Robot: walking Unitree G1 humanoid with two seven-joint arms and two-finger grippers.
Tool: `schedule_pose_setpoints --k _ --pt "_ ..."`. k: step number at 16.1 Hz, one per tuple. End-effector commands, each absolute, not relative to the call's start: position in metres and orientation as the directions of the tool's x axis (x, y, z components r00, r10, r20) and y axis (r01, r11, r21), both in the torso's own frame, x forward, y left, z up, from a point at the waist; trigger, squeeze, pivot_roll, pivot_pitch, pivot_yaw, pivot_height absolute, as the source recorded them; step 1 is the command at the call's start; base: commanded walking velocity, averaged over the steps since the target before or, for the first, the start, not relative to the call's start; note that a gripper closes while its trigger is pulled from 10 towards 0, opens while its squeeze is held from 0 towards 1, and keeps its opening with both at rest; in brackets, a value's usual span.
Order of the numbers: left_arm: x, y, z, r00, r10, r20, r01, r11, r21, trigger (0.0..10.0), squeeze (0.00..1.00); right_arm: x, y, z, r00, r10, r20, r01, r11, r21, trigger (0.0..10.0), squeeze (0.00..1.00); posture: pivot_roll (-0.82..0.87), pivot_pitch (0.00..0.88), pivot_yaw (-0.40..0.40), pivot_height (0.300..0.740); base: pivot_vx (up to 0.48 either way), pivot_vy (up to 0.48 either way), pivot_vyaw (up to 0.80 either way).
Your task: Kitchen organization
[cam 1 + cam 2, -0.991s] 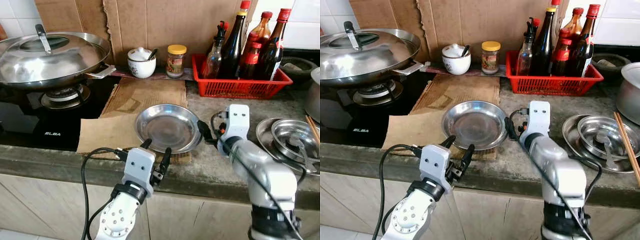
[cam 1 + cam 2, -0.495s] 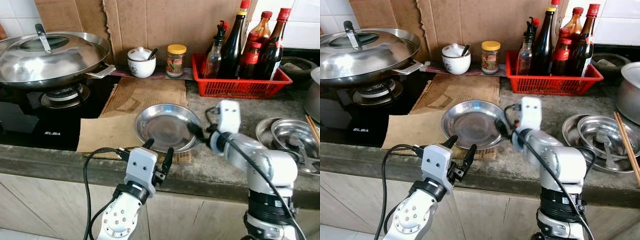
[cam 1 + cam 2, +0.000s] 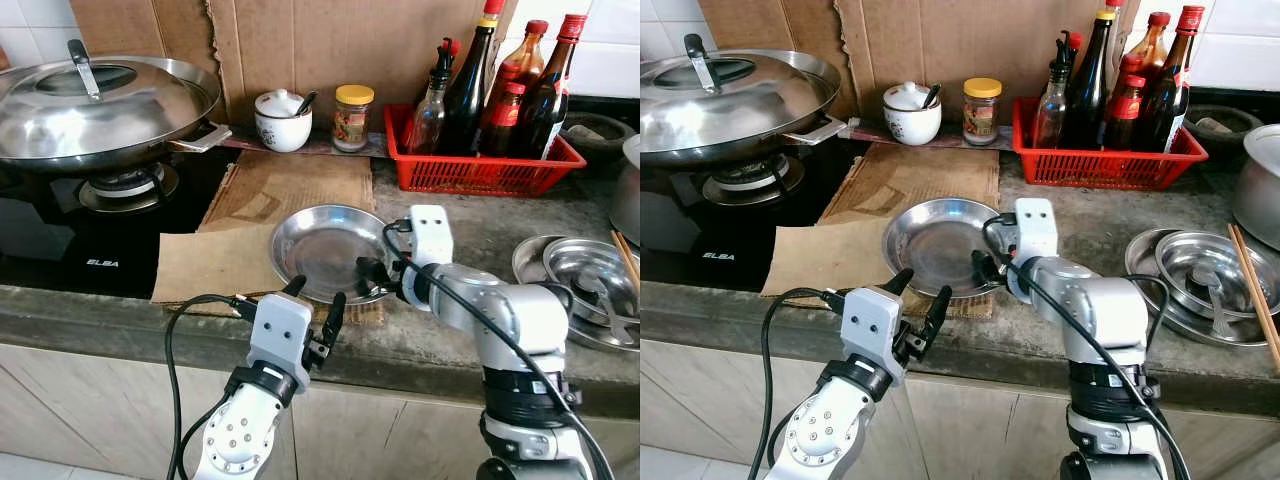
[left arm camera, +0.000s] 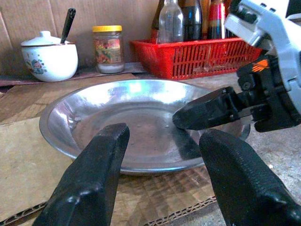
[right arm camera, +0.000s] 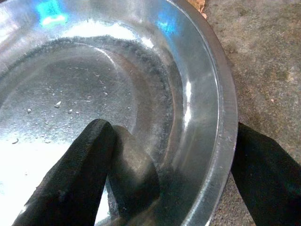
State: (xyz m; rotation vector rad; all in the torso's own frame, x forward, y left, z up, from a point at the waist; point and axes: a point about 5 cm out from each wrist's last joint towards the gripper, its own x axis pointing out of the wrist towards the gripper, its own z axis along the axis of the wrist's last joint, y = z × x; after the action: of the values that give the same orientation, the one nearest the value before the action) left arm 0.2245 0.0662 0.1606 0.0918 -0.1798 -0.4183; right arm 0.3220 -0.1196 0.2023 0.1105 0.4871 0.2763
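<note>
A round steel plate (image 3: pixel 322 248) lies on a cardboard sheet (image 3: pixel 215 262) on the stone counter. My right gripper (image 3: pixel 368 278) reaches in from the right and stands open astride the plate's right rim (image 5: pixel 221 117). One black finger (image 5: pixel 89 165) rests inside the dish and the other finger (image 5: pixel 265 174) is outside on the counter. My left gripper (image 3: pixel 317 293) is open at the counter's front edge, just short of the plate's near rim, with nothing between its fingers (image 4: pixel 94 183).
A lidded steel wok (image 3: pixel 95 105) sits on the stove at left. A white pot (image 3: pixel 282 122), a jar (image 3: pixel 352 118) and a red basket of bottles (image 3: pixel 480 165) line the back wall. Stacked steel dishes (image 3: pixel 585 280) with a spoon and chopsticks lie at right.
My right gripper has swung left from beside the plate until its fingers straddle the plate's right rim. The left gripper has stayed put.
</note>
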Motion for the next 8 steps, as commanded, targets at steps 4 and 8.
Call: schedule_pose_setpoints --k 4,8 --pt "0.2237 0.0646 0.1610 0.899 -0.406 0.163 0.391 0.913 0.119 10.0 0.00 0.3278 -0.1192 0.1935 0.828 0.264 -0.494 -0.206 0.964 0.170 0.0 0.00 0.17 0.061 -0.057 0.740 0.000 0.000 0.00" --pt "0.2235 0.0641 0.1610 0.899 -0.405 0.165 0.390 0.913 0.118 10.0 0.00 0.3313 -0.1208 0.1933 0.835 0.252 -0.490 -0.176 0.965 0.195 0.0 0.00 0.17 0.057 -0.064 0.740 0.000 0.000 0.00"
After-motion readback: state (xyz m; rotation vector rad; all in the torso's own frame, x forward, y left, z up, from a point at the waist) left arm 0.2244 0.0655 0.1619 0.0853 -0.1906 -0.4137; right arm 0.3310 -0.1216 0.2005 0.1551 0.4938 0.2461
